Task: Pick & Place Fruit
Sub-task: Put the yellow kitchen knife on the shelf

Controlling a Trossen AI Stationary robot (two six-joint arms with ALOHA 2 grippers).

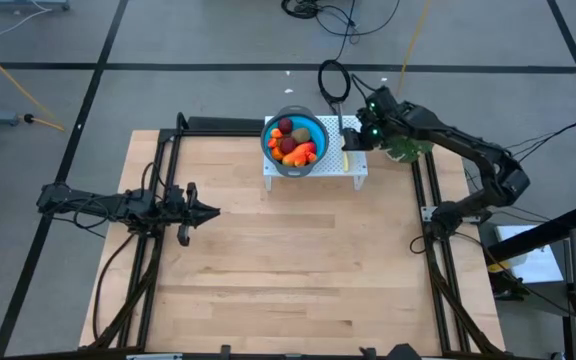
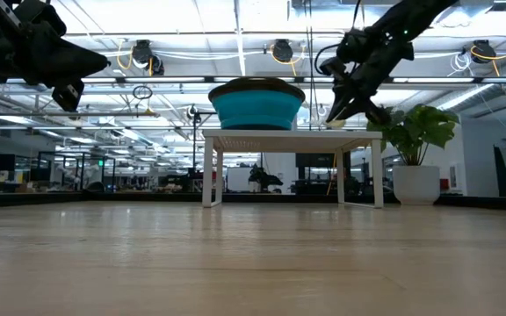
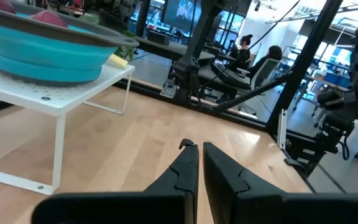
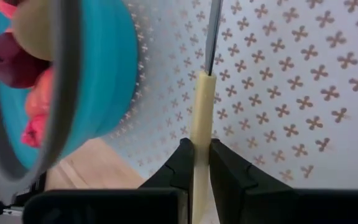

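The fruit lies heaped in a blue bowl: dark red balls, a brownish-green oval and an orange-red piece. The bowl stands on a white perforated stand at the table's far middle. Right of the bowl a yellow-handled knife lies on the stand. My right gripper is shut, slanting down, gripping the knife's handle. My left gripper is shut and level above the table's left part, holding nothing. My right gripper's shut fingers hold the knife's yellow handle, slanting down from the table's right and lying along it. The handle shows through the gap between them. They grip it.
A green potted plant stands under my right arm, right of the stand. Black rails run along the table's left and right sides. The bare wooden tabletop stretches from the stand to the near edge.
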